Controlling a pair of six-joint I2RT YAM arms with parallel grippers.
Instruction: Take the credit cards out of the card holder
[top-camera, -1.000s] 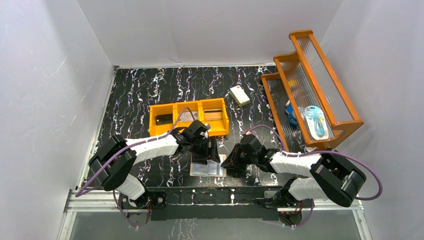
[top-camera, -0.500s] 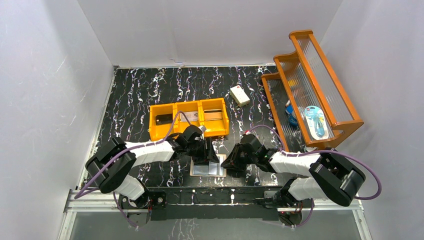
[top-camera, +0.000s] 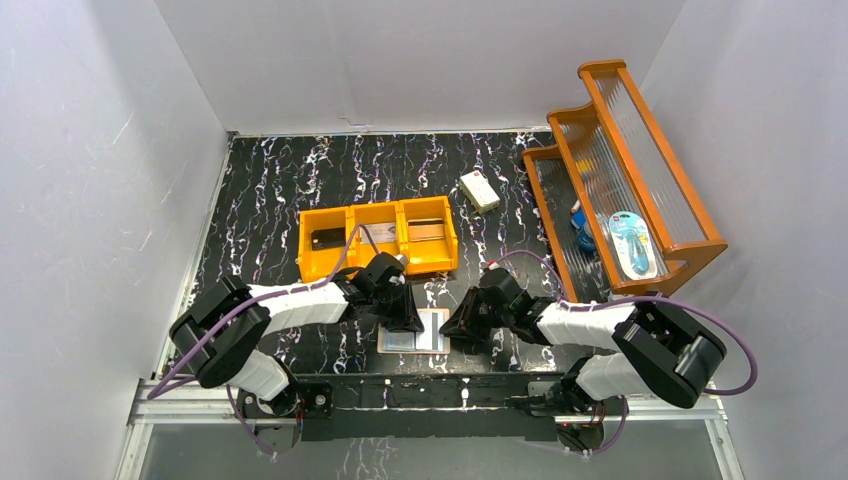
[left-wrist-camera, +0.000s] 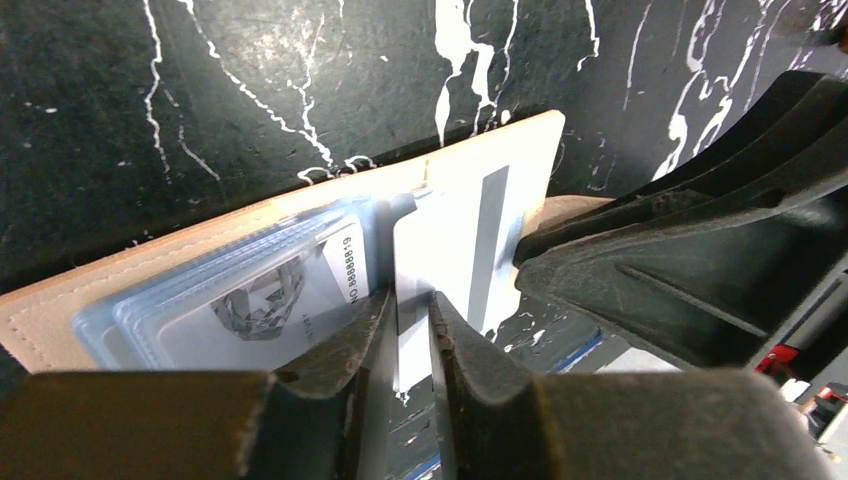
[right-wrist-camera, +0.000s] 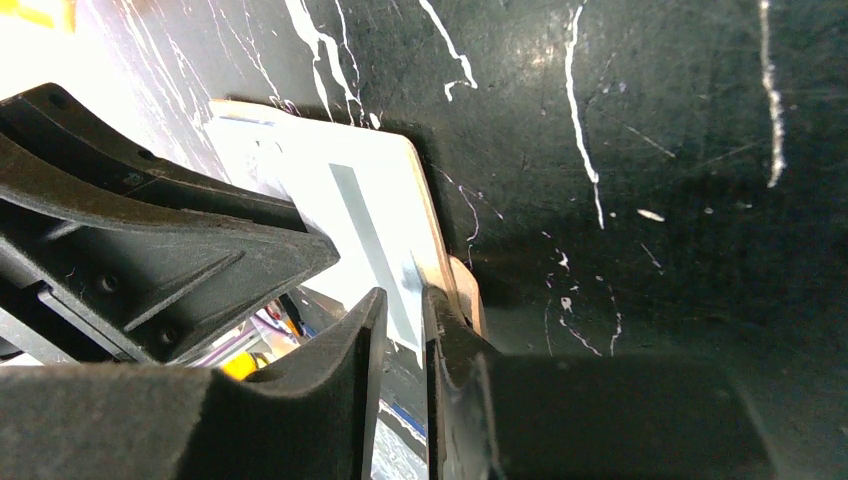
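Open card holder (top-camera: 425, 337) lies flat on the table (top-camera: 270, 180) near its front edge, between both arms. Left gripper (left-wrist-camera: 411, 330) is pinched on a white credit card (left-wrist-camera: 455, 240) jutting from the pockets. Right gripper (right-wrist-camera: 402, 330) is clamped on the holder's right edge. Behind sits the orange bin (top-camera: 378, 240), and farther back the white box (top-camera: 479, 190).

Marbled table (top-camera: 270, 190); card holder (top-camera: 432, 328), orange bin (top-camera: 440, 262), white box (top-camera: 480, 190)

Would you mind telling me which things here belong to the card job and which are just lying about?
Job: card holder, white striped card, pocketed diamond card, orange bin (seemingly the drop-off).
Lying about: white box, wooden rack, blue packet on it.
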